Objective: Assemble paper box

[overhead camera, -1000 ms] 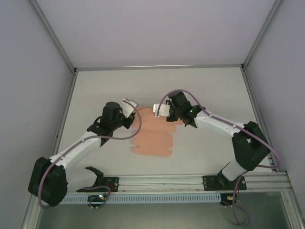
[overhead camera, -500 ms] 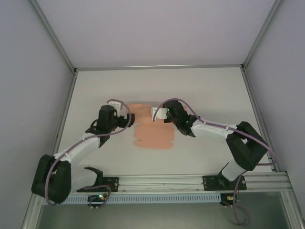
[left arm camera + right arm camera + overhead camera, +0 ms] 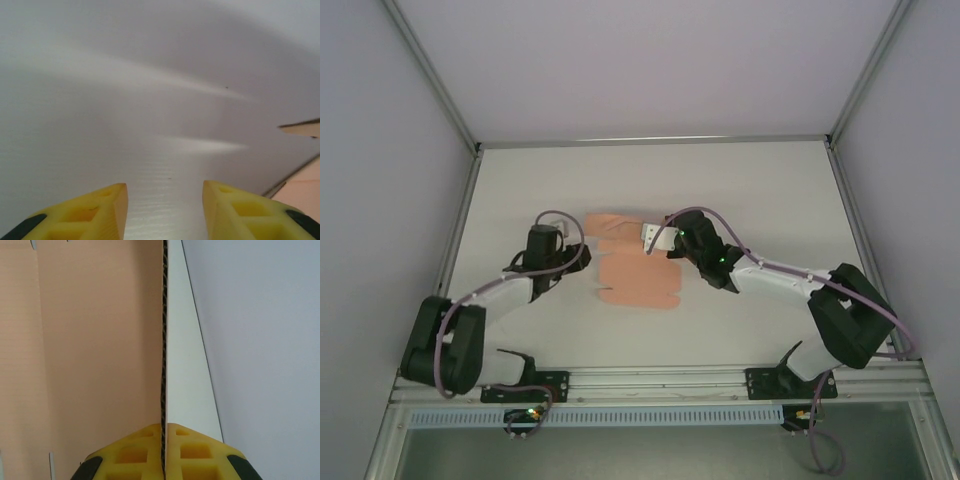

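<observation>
The paper box is a flat salmon-pink die-cut sheet [image 3: 632, 272] lying on the white table [image 3: 760, 190] between the two arms. My right gripper [image 3: 656, 238] is at the sheet's far right corner, shut on a raised flap. In the right wrist view the flap's corrugated edge [image 3: 163, 340] runs straight up from the shut gripper [image 3: 164, 429], with the pink face [image 3: 95, 350] to its left. My left gripper [image 3: 580, 256] is just off the sheet's left edge. Its yellow fingers [image 3: 107, 207] stand apart over bare table with nothing between them, and a pink corner [image 3: 305, 187] shows at the lower right.
Grey walls close in the table on the left, back and right, with metal framing along their edges [image 3: 655, 140]. A metal rail [image 3: 660, 382] with both arm bases runs along the near edge. Bare tabletop lies behind and to either side of the sheet.
My left gripper has let go of the sheet, opened wide, pulled back to the left and partly closed again. My right gripper has stayed about in place, and the sheet has shifted slightly away.
</observation>
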